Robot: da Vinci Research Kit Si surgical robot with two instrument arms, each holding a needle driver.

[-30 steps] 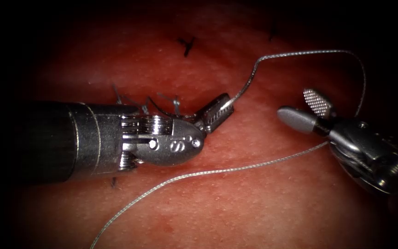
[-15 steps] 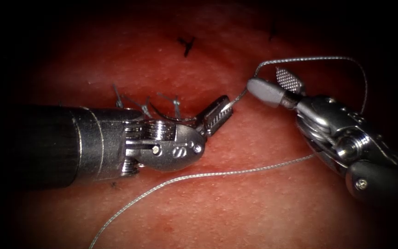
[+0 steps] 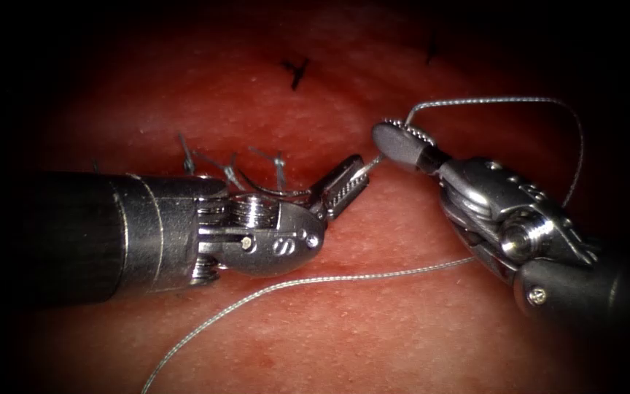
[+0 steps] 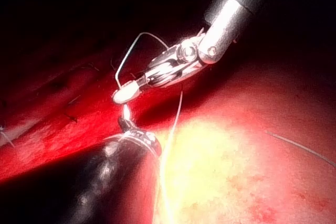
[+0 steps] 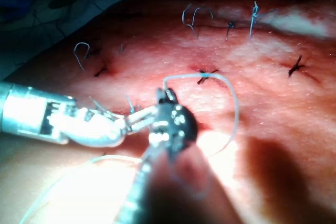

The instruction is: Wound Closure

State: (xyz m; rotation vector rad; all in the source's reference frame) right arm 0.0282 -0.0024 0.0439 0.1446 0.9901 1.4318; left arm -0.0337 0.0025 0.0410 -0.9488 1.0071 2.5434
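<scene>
My left tool (image 3: 345,184) comes in from the left, its jaws shut on the needle near its thread (image 3: 368,165) end. Just up and to the right, my right tool (image 3: 397,143) is shut on the same thread a short way along. From there the thread (image 3: 490,100) arcs to the right, drops behind the right tool, comes out below it and trails (image 3: 315,279) left across the tissue (image 3: 373,335). Only the left tool holds the needle. The left wrist view has the right tool's jaws (image 4: 126,93) just above the left tool's tip (image 4: 125,123). The right wrist view has both tips (image 5: 157,109) meeting.
Tied stitches with dark cut ends (image 3: 297,71) (image 3: 432,51) sit further back on the tissue. Several upright thread ends (image 3: 278,164) stand by the left tool's wrist. The right wrist view has more stitches (image 5: 207,76) (image 5: 296,67) along the closed cut.
The right tool has moved left and up to the thread beside the left jaws. Its jaws stood open before and are now shut on the thread. The left tool has barely shifted.
</scene>
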